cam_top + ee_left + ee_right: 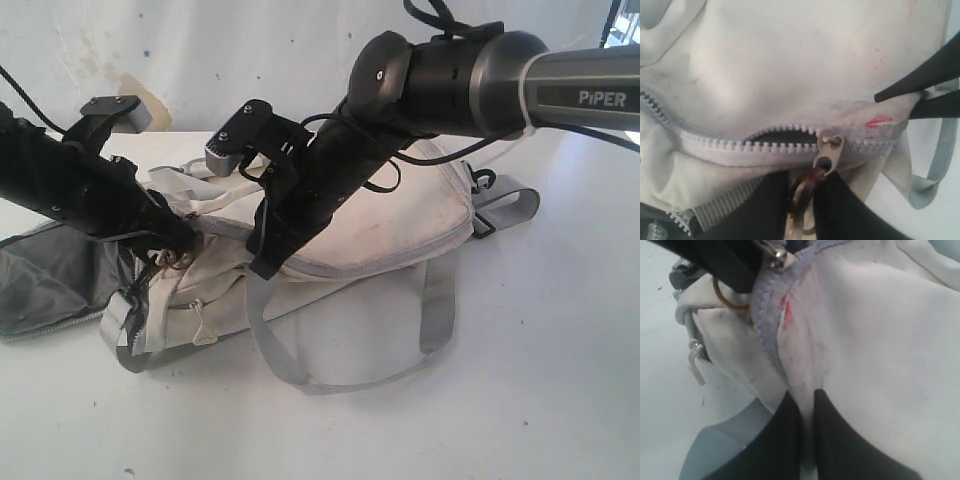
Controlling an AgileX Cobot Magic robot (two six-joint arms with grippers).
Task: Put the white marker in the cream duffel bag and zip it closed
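While the right gripper (805, 396) pinches the cream duffel bag (400, 222) fabric, the left gripper (810, 176) clamps its zipper pull (824, 162).

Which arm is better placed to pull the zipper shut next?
Probably left. The left gripper has the zipper pull of the cream duffel bag between its fingers; the right gripper is pinching bag fabric.

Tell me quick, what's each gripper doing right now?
Left gripper: closed on the zipper pull.
Right gripper: closed, pinching the cream duffel bag fabric.
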